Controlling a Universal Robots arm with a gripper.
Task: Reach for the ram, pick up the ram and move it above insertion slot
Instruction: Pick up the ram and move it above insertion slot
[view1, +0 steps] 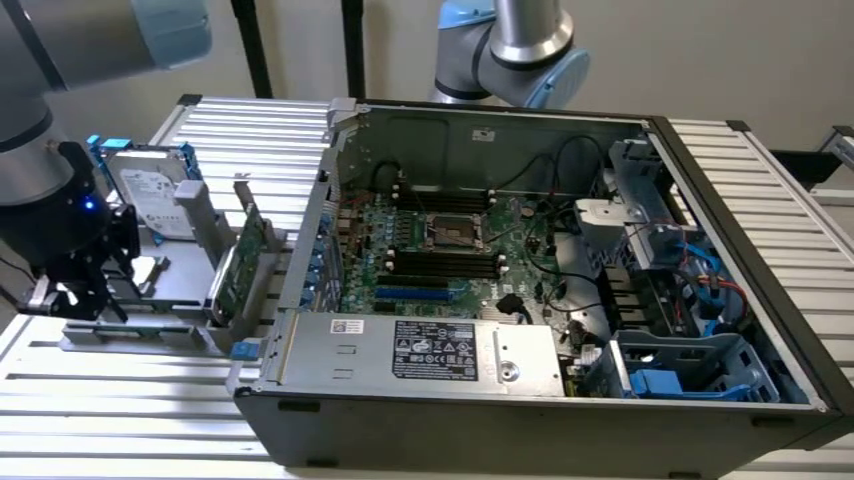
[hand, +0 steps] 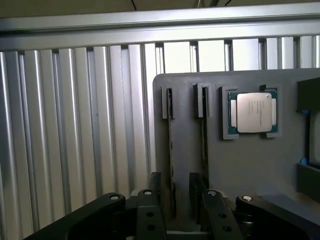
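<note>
Claw (view1: 78, 292) at the exterior view's left, over the gray holder (view1: 140, 335) on the slatted desk (view1: 120, 410). Fingers (hand: 150, 217) spread, pinching nothing. Holder contents in the wrist view: the ram (hand: 170, 150) on edge in its slot, near end in the gap between the fingers. A second stick (hand: 204, 140) in the parallel slot, and a CPU (hand: 253, 113) in its recess. Open PC case (view1: 534, 425) with motherboard (view1: 454, 240) to the exterior view's right.

The table (hand: 75, 125) is ribbed metal with a soft shine, the parts holder (hand: 240, 165) is matt grey plastic, the processor (hand: 253, 113) has a metal lid (slightly glossy), and the gripper (hand: 181, 202) is matt black.
</note>
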